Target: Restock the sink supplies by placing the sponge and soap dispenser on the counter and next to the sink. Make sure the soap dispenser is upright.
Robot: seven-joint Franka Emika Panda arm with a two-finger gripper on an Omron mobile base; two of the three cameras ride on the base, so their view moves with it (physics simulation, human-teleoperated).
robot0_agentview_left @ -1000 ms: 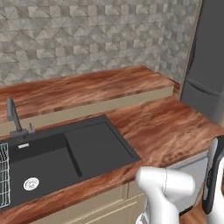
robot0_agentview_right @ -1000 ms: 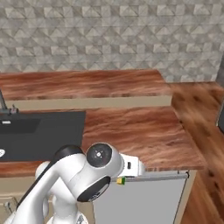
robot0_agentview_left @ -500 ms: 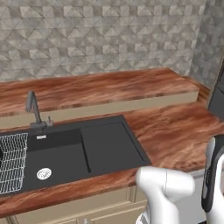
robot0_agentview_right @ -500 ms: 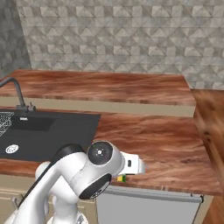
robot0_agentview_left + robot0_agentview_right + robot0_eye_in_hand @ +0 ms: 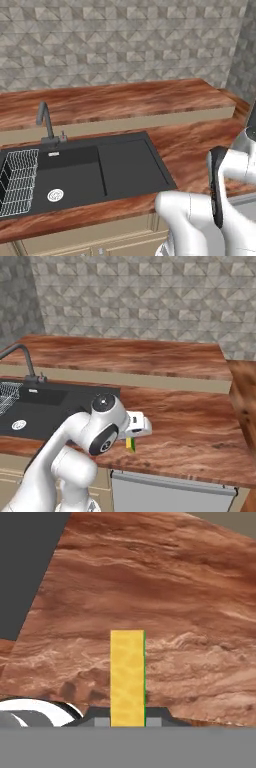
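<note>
Gripper [image 5: 127,721]: jaws are closing tight on a sponge [image 5: 127,677], one fingertip pressing each broad face at its near end.

Sponge: yellow slab with a thin green edge along one side, standing out straight ahead of the jaws, its narrow face turning toward the hand camera. In the right base view it is hanging as a small yellow-and-green piece [image 5: 130,444] under the white hand, just over the wood.

Counter [image 5: 165,602]: reddish-brown wood grain, lying directly beyond the held sponge and spreading on all sides of the jaws; whether the sponge's far end is touching it cannot be told. A raised back ledge [image 5: 125,356] is running well beyond the jaws, against the grey patterned wall.

Sink [image 5: 25,567]: black, sitting off to one side of the jaws, its edge showing as a dark wedge in the hand view's upper left corner. In the base views the basin [image 5: 80,172] is lying near the gripper, apart from the sponge.

Faucet [image 5: 46,122]: dark grey gooseneck, standing at the sink's far rim.

Wire rack [image 5: 17,180]: resting in the basin farthest from the jaws.
</note>
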